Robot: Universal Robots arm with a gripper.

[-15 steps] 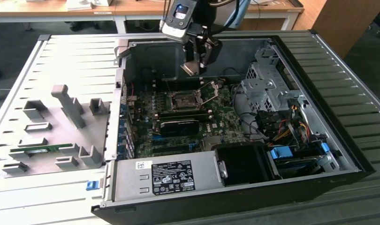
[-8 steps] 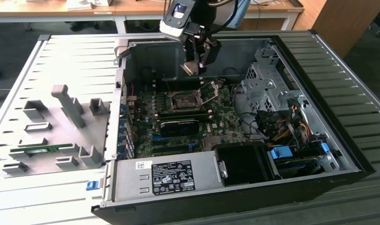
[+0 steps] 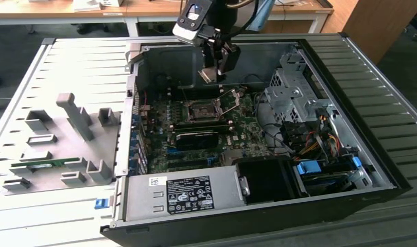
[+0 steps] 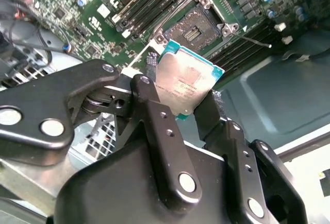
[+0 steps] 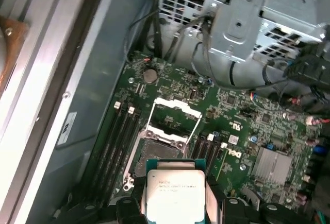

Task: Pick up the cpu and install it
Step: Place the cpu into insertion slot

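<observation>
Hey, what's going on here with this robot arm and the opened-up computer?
The arm's hand is shut on the cpu, gripping it by its edges and holding it in the air inside the open computer case. The chip hangs above the motherboard's socket, whose metal frame is flipped open. The cpu isn't seated yet.

We see harsh, uneven light across the ribbed table (image 3: 71,67), with the computer case (image 3: 171,64) interior dimmer and shaded. In both wrist views the cpu (image 4: 188,82) (image 5: 174,190) lid gives a pale sheen, and the motherboard (image 5: 247,131) is evenly lit.
</observation>
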